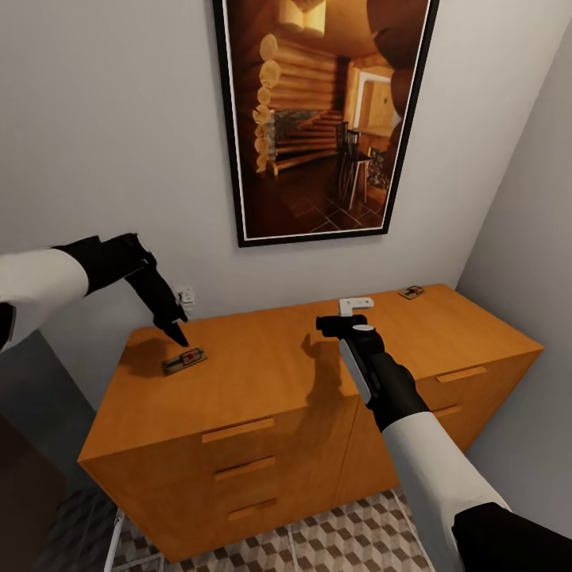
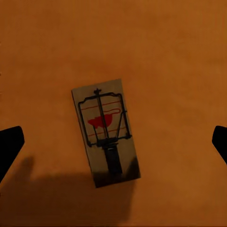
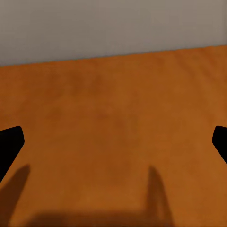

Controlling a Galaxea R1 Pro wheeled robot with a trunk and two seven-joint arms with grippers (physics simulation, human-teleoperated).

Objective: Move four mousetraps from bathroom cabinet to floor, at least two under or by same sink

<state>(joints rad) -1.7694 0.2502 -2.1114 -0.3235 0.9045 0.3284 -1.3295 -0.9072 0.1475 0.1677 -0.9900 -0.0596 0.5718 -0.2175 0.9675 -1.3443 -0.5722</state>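
Left gripper (image 2: 113,142) hangs over mousetrap (image 2: 106,133) on cabinet (image 1: 262,373), fingers wide apart, touching nothing. Right gripper (image 3: 113,142) spread too (just bare cabinet top underneath).

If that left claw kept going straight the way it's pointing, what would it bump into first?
Most likely the mousetrap lying flat on the cabinet top: the left gripper points down at it with fingers spread wide, though the remaining gap is hard to judge.
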